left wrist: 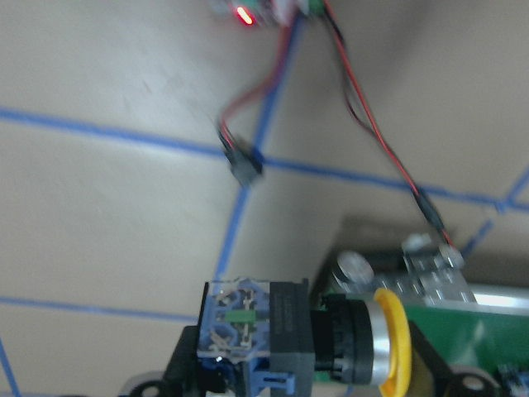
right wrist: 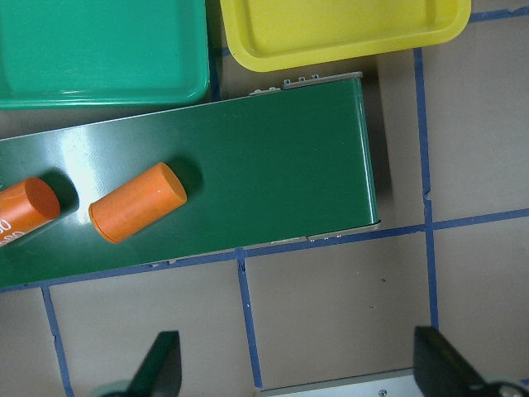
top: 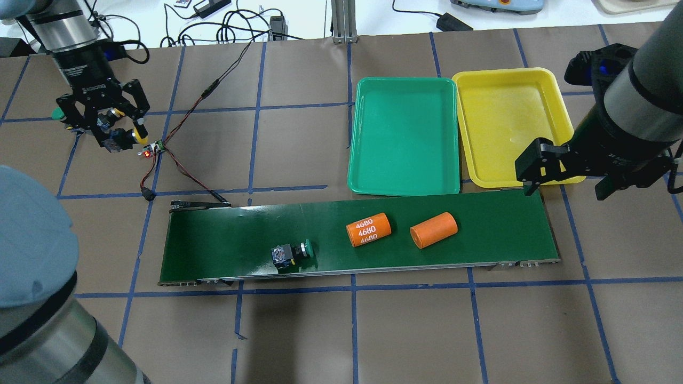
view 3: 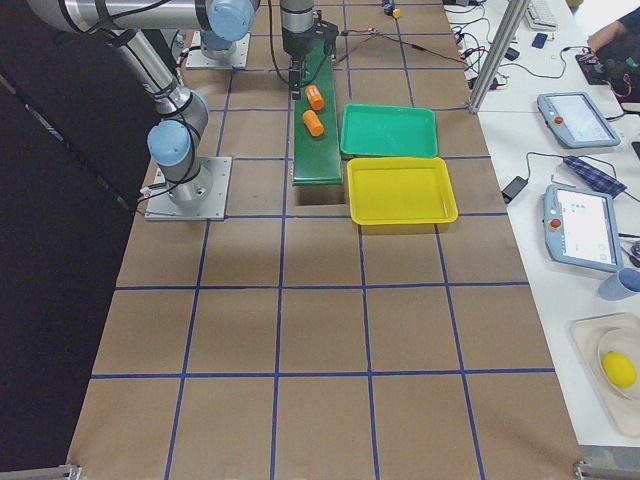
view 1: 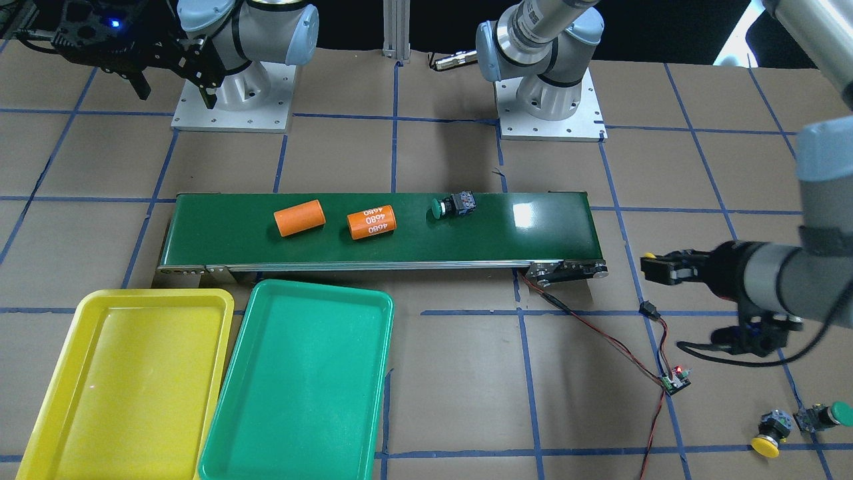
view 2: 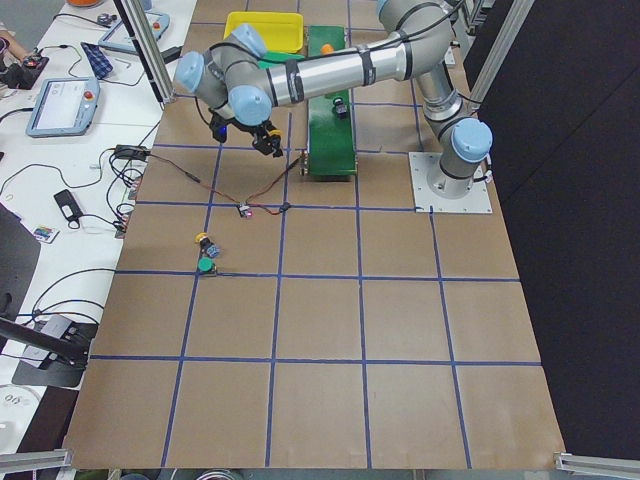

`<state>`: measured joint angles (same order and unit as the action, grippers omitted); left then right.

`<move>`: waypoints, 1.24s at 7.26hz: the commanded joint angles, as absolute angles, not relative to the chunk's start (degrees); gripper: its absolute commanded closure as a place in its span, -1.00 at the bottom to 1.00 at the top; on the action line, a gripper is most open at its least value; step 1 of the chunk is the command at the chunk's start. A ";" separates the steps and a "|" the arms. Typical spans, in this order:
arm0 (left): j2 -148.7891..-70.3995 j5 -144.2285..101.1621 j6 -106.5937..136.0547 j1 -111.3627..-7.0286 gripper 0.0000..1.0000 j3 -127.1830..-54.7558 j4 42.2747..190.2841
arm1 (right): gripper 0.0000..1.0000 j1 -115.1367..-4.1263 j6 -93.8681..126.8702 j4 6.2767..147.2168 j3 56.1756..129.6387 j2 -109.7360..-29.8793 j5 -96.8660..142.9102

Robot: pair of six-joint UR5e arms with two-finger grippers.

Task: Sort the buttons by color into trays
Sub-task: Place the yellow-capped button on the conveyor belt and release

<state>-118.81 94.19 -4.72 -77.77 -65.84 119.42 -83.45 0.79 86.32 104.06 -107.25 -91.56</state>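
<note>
A yellow tray [top: 509, 125], a green tray [top: 404, 136] and a dark green belt [top: 224, 242] were seen. One orange cylinder [top: 368, 229] was lettered in white. The brown table [top: 416, 330] was gridded in blue.

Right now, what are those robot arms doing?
Sorting buttons by colour. The left gripper holds a yellow button past the conveyor belt's end. The right gripper hangs open near the yellow tray. A green button and two orange cylinders lie on the belt. That tray and the green tray are empty; a loose yellow button and a loose green button wait on the table.
</note>
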 commanded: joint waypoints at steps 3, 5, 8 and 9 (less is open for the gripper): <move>-99.11 93.61 -2.72 -83.85 1.00 -98.95 98.97 | -1.00 -83.58 1.14 85.96 104.06 -107.49 -91.58; -93.01 88.97 -2.37 -83.85 1.00 -113.85 77.79 | -1.00 -83.58 1.14 85.78 104.06 -107.84 -91.58; -90.09 86.22 0.51 -88.05 1.00 -120.56 69.41 | -1.00 -83.50 6.54 86.74 104.06 -107.93 -91.58; -90.35 86.39 0.09 -88.76 0.61 -121.46 66.74 | -1.00 -83.58 17.55 86.49 104.06 -107.93 -91.58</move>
<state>-90.45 86.42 -0.33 -87.37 -119.47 71.11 -83.53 7.15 86.53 104.06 -107.91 -91.58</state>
